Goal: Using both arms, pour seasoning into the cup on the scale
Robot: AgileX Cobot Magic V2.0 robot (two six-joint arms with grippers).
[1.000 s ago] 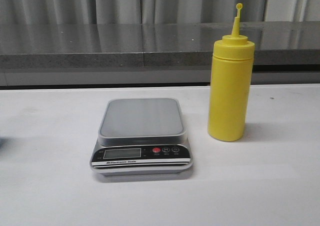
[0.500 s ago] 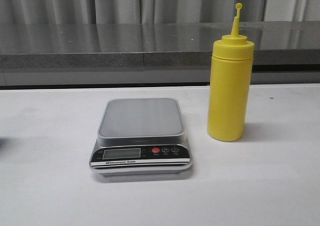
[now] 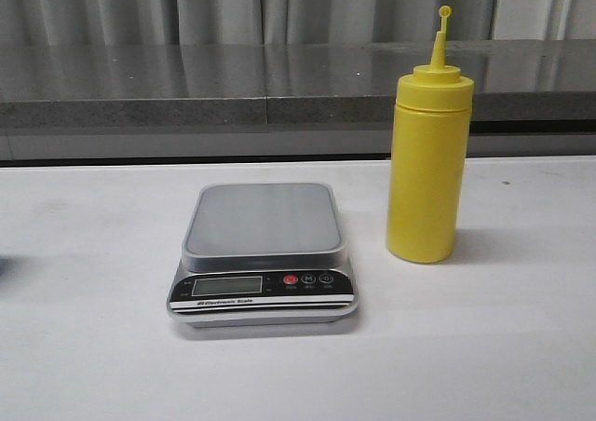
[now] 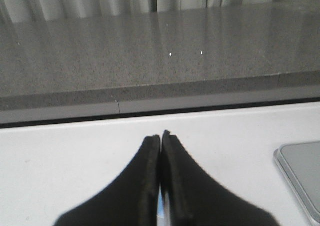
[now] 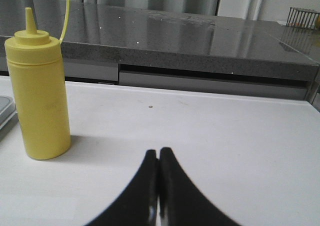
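Observation:
The yellow squeeze bottle [image 3: 426, 156] stands upright on the white table, right of the scale [image 3: 264, 253]; its cap hangs open on a tether. The scale's platform is bare. The cup is mostly hidden behind my left gripper in the left wrist view. Neither gripper shows in the front view. In the left wrist view my left gripper [image 4: 160, 135] is shut and empty over the table, with the scale's corner [image 4: 300, 168] off to one side. In the right wrist view my right gripper [image 5: 158, 151] is shut and empty, apart from the bottle [image 5: 38, 91].
A grey stone ledge [image 3: 186, 86] runs along the back of the white table [image 3: 93, 346], with curtains behind it. A wire basket [image 5: 303, 17] sits far off on the ledge in the right wrist view.

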